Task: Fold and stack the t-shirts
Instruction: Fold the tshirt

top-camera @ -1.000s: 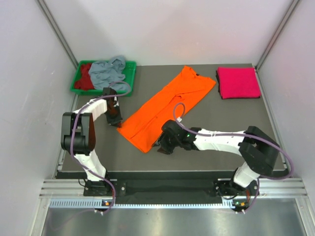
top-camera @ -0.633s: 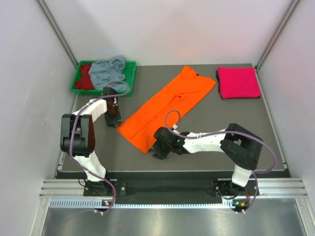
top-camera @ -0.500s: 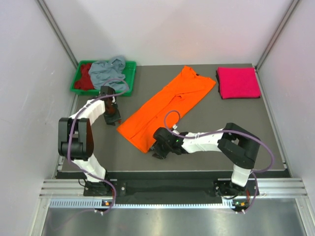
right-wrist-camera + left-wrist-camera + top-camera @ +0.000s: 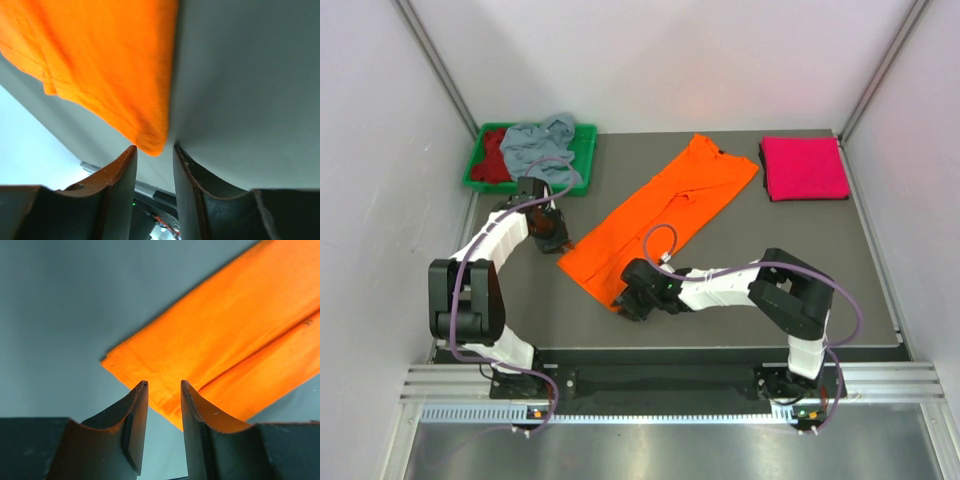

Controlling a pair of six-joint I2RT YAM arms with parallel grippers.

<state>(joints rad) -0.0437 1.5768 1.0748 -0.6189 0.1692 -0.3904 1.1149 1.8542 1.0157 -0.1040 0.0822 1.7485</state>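
Left gripper [image 4: 164, 386]: jaws slightly apart, nothing between them. Orange t-shirt [image 4: 225, 335] lies flat on the grey worktop [image 4: 60, 300], its hem corner just beyond the fingertips. One diagonal fold ridge at right.

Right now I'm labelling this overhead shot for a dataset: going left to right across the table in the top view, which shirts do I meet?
The dark red t-shirt → grey-blue t-shirt, both in the green tray → orange t-shirt, spread out → magenta pink t-shirt, folded.
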